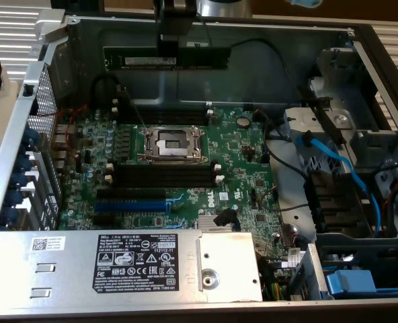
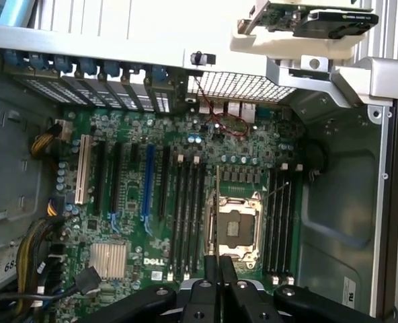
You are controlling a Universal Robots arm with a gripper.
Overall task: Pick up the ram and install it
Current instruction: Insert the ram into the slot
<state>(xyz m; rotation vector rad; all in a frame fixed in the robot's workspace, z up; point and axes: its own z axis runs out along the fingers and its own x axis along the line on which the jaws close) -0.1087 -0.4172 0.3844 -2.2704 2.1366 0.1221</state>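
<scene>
In the exterior view, the tool (image 1: pixel 168 48) is reaching down from above and pinching the ram (image 1: pixel 202 58), its fingers pressing on the stick's two flat faces. The ram is hanging level, long side running across the view, pale label facing the camera. It is showing against the far wall of the open case (image 1: pixel 360 40), clear of the motherboard (image 1: pixel 239 161) and touching no slot. On the board, the socket (image 1: pixel 172 142) is sitting between two banks of black slots. One bank (image 1: pixel 162 176) is lying on the near side, with white clips at the ends, and the other (image 1: pixel 165 116) on the far side, closer to the ram. The blue slot (image 1: pixel 135 205) is lying nearer the camera, beside a labelled metal box (image 1: pixel 118 259). Blue cables (image 1: pixel 333 161) are running through the bay at the exterior view's right. In the wrist view, the tool (image 2: pixel 219 272) is hovering well above the board (image 2: pixel 132 195), its fingers (image 2: pixel 211 269) standing close together with only a thin gap between them. The fingers are lining up over the edge of the socket (image 2: pixel 238 225), with black slots (image 2: pixel 189 215) lying on both sides of it. The blue slot (image 2: pixel 147 182) is lying further off, and a finned heatsink (image 2: pixel 108 259) is sitting near it.
</scene>
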